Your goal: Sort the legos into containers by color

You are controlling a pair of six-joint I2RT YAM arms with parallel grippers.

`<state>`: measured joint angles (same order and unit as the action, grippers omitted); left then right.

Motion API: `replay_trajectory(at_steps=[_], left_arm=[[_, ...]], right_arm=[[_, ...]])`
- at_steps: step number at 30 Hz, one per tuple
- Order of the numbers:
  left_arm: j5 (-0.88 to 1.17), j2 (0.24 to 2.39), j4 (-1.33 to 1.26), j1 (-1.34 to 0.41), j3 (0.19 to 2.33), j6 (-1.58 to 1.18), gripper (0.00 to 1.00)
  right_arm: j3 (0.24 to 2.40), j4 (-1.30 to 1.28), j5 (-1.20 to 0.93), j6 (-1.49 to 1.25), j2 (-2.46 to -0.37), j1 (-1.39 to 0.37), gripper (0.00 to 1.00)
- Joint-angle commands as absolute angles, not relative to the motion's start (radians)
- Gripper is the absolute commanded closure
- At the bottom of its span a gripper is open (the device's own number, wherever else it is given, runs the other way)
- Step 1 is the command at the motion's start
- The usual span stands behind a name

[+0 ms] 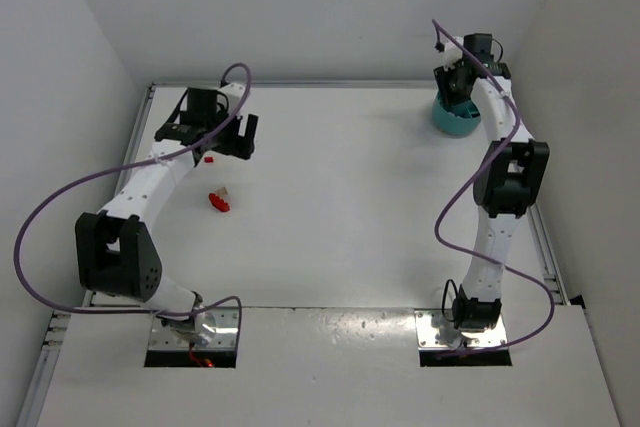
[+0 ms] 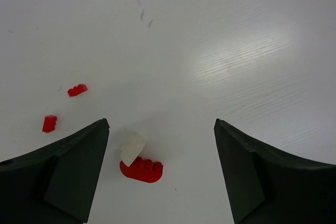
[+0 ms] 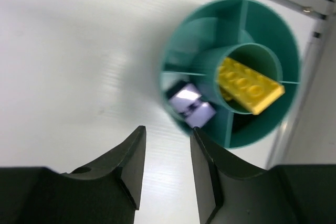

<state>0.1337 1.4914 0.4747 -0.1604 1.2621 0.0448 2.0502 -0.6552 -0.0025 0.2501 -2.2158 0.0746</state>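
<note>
The teal tub (image 1: 452, 121) stands at the far right corner of the table (image 1: 340, 207). Inside, a round middle cup is ringed by wedge-shaped compartments cut off by thin walls (image 3: 181, 40). A thick yellow brick (image 3: 249, 85) with two rows of studs sits in the middle cup. It is tilted, its long axis running from the tub's centre out toward the rim, and one corner pokes past the cup's wall. In the wedge compartment beside the cup, on the side nearest the right gripper, lie two whitish bricks (image 3: 191, 106), blurred and tinted lilac; I cannot tell which way they point.

The right gripper (image 3: 167, 135) hangs over the tub's edge, its fingers close together with a narrow gap between them and nothing in it.

The remaining legos lie well apart from the tub, across the table on the left arm's side. A red rounded piece (image 2: 142, 170) with studs along its top lies flat, its long axis crosswise to the left gripper's fingers. A whitish brick (image 2: 132, 148) touches its upper edge and is tilted, its long axis slanting away from the red piece. Farther from the tub than this pair lie a small red brick (image 2: 77, 90), long and low with its studs up, and a squat red brick (image 2: 50, 123).

The left gripper (image 2: 161, 124) hovers above the table with its fingers spread wide and empty; the whitish brick and the rounded red piece lie just inside its left finger (image 2: 68, 171).
</note>
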Motion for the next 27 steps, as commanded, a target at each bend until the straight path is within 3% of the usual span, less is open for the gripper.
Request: replay_trajectory(at_steps=[1,5,11,20,24,27], left_arm=[[0.066,1.523,0.508,-0.1,1.236,0.057,0.14],[0.09,1.577,0.557,-0.029,1.218,0.104,0.31],[0.138,1.6,0.581,0.023,1.143,0.262,0.31],[0.181,1.696,0.594,0.051,1.114,0.337,0.34],[0.181,1.724,0.571,0.051,1.114,0.337,0.4],[0.181,1.75,0.548,0.051,1.114,0.337,0.51]], right_arm=[[2.061,-0.709,-0.185,0.151,-2.096,0.061,0.61],[1.935,-0.709,-0.305,0.091,-2.011,0.038,0.61],[1.799,-0.699,-0.399,0.08,-1.947,-0.001,0.61],[1.781,-0.724,-0.454,0.08,-1.947,-0.032,0.61],[1.772,-0.733,-0.463,0.071,-1.947,-0.041,0.61],[1.761,-0.733,-0.482,0.061,-1.937,-0.051,0.61]])
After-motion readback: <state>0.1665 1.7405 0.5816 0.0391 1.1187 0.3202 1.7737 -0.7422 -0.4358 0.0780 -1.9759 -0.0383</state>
